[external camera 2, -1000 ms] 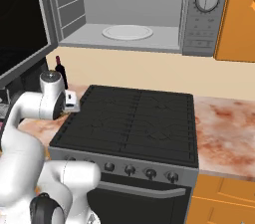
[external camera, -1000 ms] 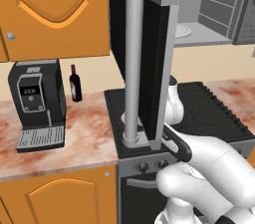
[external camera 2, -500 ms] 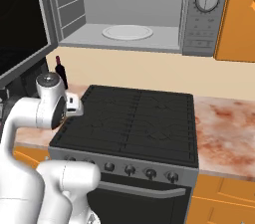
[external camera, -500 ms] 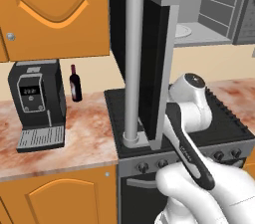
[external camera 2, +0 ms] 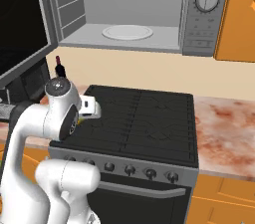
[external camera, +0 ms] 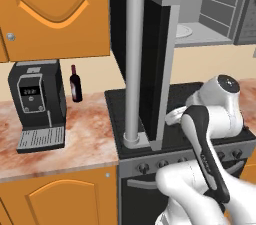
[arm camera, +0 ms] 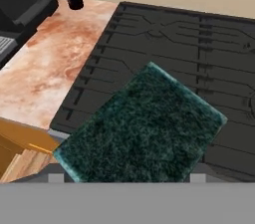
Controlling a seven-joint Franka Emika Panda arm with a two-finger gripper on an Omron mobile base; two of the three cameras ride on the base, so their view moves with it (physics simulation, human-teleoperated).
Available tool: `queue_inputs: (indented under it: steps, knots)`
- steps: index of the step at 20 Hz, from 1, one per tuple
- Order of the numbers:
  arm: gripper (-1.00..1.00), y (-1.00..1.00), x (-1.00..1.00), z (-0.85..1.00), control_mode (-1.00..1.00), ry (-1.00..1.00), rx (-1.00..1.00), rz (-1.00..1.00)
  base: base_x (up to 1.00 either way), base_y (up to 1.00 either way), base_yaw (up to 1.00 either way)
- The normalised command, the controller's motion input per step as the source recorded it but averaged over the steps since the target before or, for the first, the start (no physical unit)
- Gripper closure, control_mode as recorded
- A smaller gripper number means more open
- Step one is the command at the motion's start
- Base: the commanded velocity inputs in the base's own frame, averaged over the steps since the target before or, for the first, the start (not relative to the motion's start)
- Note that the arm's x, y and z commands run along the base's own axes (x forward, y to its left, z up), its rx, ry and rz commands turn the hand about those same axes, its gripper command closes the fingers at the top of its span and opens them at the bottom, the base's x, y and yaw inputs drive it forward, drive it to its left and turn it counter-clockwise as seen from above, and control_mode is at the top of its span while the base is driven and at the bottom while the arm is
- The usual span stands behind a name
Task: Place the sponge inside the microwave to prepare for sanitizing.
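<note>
Sponge [arm camera: 142, 128] clasped in end effector, green face toward camera, long axis diagonal. We judge microwave [external camera 2: 132, 36] cavity up and right of it, door open.

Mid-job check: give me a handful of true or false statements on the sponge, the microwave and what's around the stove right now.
1. The microwave door stands open. True.
2. The sponge lies on the white turntable. False: the turntable is bare; in the hand view the sponge sits right in front of the pincer, above the stove.
3. A dark bottle stands beside the coffee machine. True.
4. The sponge's yellow side faces the hand camera. False: its dark green side does.
5. A pot sits on the stove. False: its top carries nothing.
</note>
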Motion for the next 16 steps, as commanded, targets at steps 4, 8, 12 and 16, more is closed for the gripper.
queue_inputs:
  steps: [4, 8, 12, 16]
  knots:
    - [1.0, -0.61, 0.0, 0.82, -1.0, 0.01, 0.03, -0.23, 0.0, 0.0, 0.0]
    - [1.0, -0.26, -0.11, 0.85, -1.0, 0.0, 0.0, -0.09, 0.0, 0.0, 0.0]
    - [1.0, 0.0, -0.07, 0.76, -1.0, 0.0, 0.0, 0.0, 0.0, 0.0, 0.0]
    - [1.0, -0.03, -0.04, 0.54, -1.0, -0.11, -0.02, 0.0, 0.0, 0.0, 0.0]
